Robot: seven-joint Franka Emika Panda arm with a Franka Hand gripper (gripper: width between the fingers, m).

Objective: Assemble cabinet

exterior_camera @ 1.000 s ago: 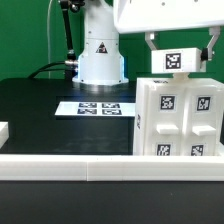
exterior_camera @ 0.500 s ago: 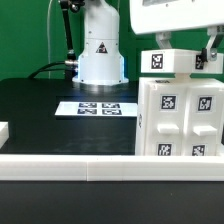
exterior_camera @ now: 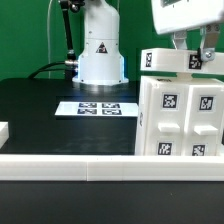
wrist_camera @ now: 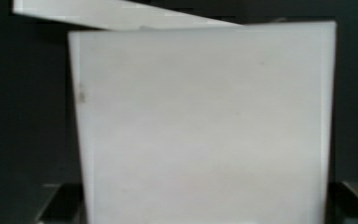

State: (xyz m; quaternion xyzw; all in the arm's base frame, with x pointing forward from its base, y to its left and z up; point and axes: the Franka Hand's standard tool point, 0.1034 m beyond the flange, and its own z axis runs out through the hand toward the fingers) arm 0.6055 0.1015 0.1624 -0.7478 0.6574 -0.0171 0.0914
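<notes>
The cabinet (exterior_camera: pixel 180 122), a big white box with square tags on its front, stands at the exterior view's right. My gripper (exterior_camera: pixel 188 55) hangs just above its top and is shut on a smaller white tagged block (exterior_camera: pixel 168 62), held level over the cabinet's top edge. In the wrist view the block's plain white face (wrist_camera: pixel 202 120) fills most of the picture. The dark fingers (wrist_camera: pixel 51 203) stand close on both sides of it. I cannot tell whether the block touches the cabinet's top.
The marker board (exterior_camera: pixel 98 107) lies flat on the black table in front of the robot base (exterior_camera: pixel 100 55). A long white rail (exterior_camera: pixel 70 165) edges the table's near side. A small white piece (exterior_camera: pixel 3 130) sits at the left edge.
The gripper hand has shifted toward the exterior view's right. The held block has turned, so its tag now sits nearer its left end. The cabinet has shifted slightly to the right.
</notes>
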